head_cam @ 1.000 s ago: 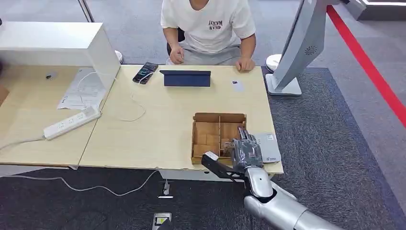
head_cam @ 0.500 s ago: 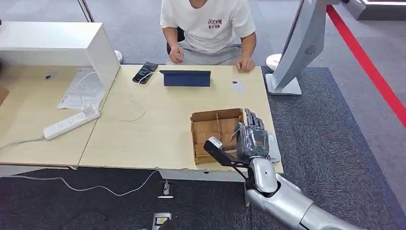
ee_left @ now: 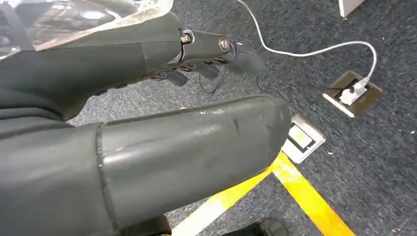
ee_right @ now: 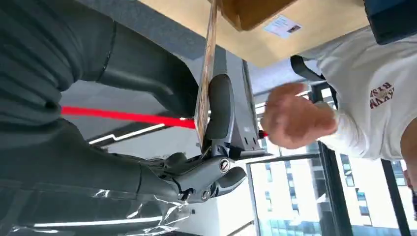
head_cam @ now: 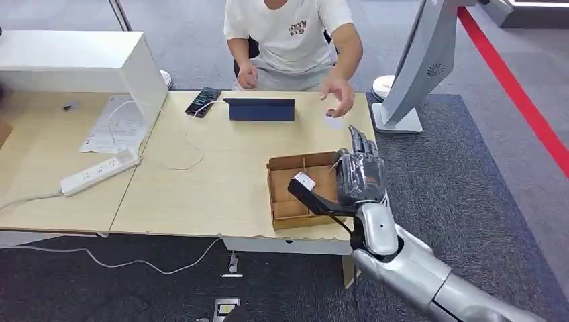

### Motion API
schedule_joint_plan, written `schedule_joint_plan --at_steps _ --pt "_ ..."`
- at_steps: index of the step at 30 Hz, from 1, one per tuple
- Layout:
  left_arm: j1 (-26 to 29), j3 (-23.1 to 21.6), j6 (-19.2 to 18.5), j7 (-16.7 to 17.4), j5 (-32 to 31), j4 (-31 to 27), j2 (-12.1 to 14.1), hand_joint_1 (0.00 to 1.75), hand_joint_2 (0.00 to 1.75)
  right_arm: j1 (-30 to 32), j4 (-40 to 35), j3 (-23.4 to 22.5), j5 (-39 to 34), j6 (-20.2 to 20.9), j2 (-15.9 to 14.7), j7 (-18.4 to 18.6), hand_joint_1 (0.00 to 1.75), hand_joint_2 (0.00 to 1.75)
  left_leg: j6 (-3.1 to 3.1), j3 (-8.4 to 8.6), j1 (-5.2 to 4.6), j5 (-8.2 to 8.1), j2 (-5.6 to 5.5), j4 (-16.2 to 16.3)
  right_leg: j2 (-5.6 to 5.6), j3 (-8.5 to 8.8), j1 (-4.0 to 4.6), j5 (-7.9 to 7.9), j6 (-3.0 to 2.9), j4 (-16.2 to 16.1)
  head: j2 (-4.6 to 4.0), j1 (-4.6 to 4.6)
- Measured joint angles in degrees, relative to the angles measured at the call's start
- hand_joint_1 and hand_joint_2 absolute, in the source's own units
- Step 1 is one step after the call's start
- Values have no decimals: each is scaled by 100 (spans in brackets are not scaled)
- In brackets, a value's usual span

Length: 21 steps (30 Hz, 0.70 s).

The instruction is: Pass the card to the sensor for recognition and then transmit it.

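Pinching the card (ee_right: 205, 73) edge-on between thumb and fingers (ee_right: 220, 105), the right hand (head_cam: 361, 176) is presenting it toward the person's hand (head_cam: 337, 94), reaching just beyond the fingertips.

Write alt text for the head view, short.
The robot's right hand is raised over the right end of a wooden table, beside a divided cardboard box. A seated person in a white shirt reaches a hand over the far edge; a tablet, phone and power strip lie on the table.
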Motion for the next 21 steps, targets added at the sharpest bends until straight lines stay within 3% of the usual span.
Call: schedule_joint_plan --at_steps 4,9,15,21 --pt "-108 -44 -94 109 -7 2 0 0 0 -354 -81 -77 -212 599 0 0 175 175 0 0 0 3 0 0 0 0 0 2 0 2 0 0" --pt "-184 -85 -140 85 77 2 -2 0 0 -818 -41 -87 -387 815 55 0 175 175 0 -2 0 3 0 0 0 0 0 4 2 3 0 0" --pt "-219 -146 -122 -31 267 7 -22 0 0 -1310 278 -101 -183 517 286 2 175 175 0 -4 1 3 0 0 0 -2 1 3 2 2 0 0" --pt "-230 -151 -125 -57 407 7 -44 0 0 -1511 549 -122 -11 476 472 4 175 175 0 -4 1 3 0 0 0 -2 1 3 2 1 0 -2"
